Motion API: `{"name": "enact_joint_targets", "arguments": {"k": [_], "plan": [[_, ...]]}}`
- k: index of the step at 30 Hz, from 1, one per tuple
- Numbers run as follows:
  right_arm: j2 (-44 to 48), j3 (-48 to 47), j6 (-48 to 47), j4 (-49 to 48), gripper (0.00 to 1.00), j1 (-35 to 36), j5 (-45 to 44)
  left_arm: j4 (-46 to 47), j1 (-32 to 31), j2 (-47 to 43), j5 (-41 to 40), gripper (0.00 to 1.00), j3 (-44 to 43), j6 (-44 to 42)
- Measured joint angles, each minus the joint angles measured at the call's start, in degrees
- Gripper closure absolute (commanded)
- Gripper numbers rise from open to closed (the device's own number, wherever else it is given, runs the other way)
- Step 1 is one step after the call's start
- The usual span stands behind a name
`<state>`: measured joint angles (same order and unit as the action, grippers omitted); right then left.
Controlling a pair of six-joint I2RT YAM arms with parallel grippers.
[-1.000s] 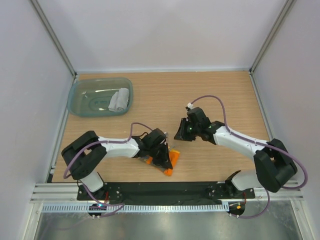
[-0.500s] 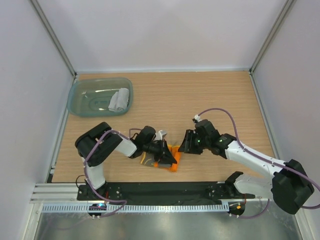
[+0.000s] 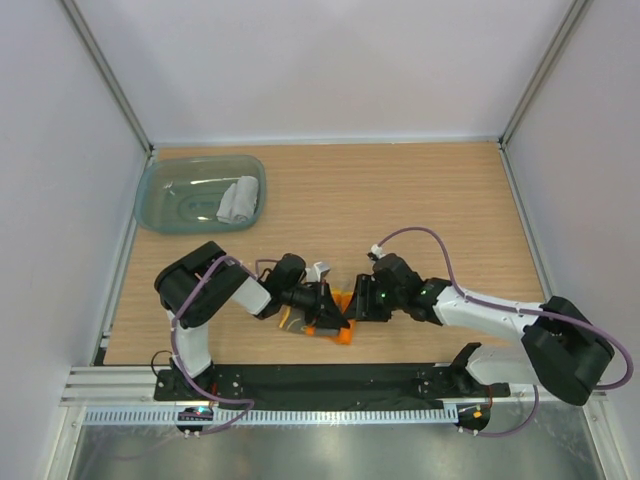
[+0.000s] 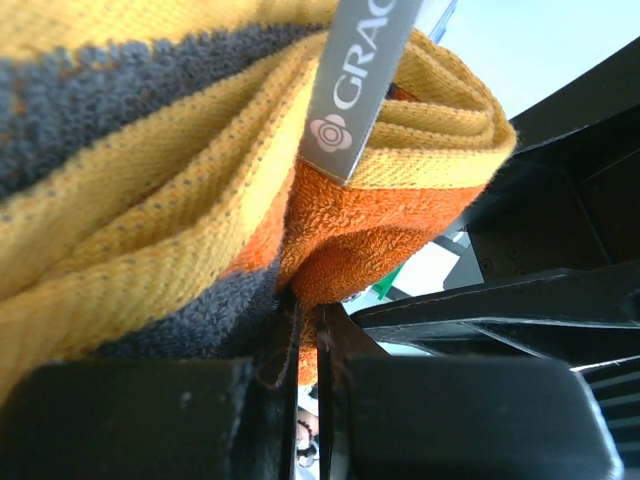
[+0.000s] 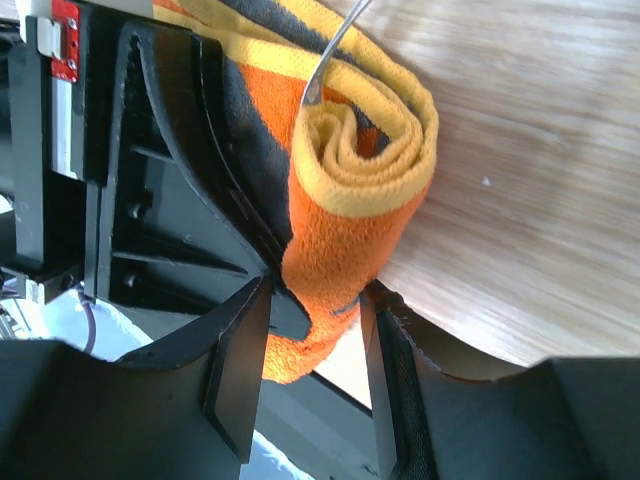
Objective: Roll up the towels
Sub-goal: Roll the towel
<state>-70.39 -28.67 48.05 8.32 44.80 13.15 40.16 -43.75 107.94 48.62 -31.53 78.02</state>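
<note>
Both tools nearly hide the orange towel [image 3: 346,322] on the worktop's [image 3: 420,190] near side. The left tool [image 4: 307,330] pinches it tight; the right tool [image 5: 312,310], jaws apart, has moved in to straddle its rolled end.

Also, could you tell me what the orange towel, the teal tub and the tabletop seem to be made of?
The orange towel looks like looped terry cloth with a flat woven yellow hem. The teal tub seems translucent plastic, glossy with glints. The tabletop shows wood grain, probably laminate.
</note>
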Motion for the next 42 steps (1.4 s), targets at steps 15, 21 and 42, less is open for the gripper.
{"name": "enact_joint_targets", "arguments": {"k": [15, 21, 42], "plan": [[-7.43, -9.94, -1.20, 7.26, 0.91, 5.97, -8.02, 0.50, 0.66, -0.52, -0.85, 0.91, 1.68, -2.03], [-9.44, -14.47, -1.92, 13.29, 0.98, 8.22, -13.09, -15.39, 0.28, -6.64, -5.64, 0.65, -0.42, -9.18], [-12.92, -19.15, 2.45, 23.26, 0.99, 8.72, -18.95, -55.12, -21.86, -24.22, -49.92, 0.61, -12.83, -24.13]]}}
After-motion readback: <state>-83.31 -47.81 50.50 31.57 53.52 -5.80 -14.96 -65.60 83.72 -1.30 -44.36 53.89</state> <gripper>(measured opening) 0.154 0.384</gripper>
